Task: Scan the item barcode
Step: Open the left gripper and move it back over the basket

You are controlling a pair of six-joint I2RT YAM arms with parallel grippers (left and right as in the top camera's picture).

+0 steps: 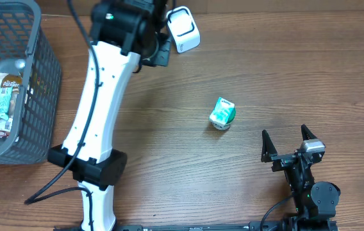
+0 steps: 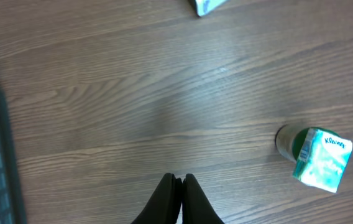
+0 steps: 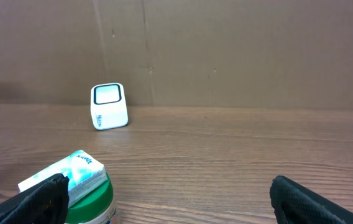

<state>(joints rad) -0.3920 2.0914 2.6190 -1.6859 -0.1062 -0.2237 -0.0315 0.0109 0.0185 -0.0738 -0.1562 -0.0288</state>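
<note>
Our left hand (image 2: 178, 198) is pinched fully shut with nothing between its fingers. It is held over bare bench (image 2: 133, 93) at the far side, close to the white barcode scanner (image 1: 183, 29). Our right hand (image 1: 291, 142) is spread wide and empty near the front right edge. Between them, mid-bench and apart from both hands, we see the teal Kleenex pack (image 1: 222, 111) resting tilted on a small green-lidded tub (image 3: 92, 202). At the far left sits a grey basket (image 1: 41, 83) holding wrapped packets.
</note>
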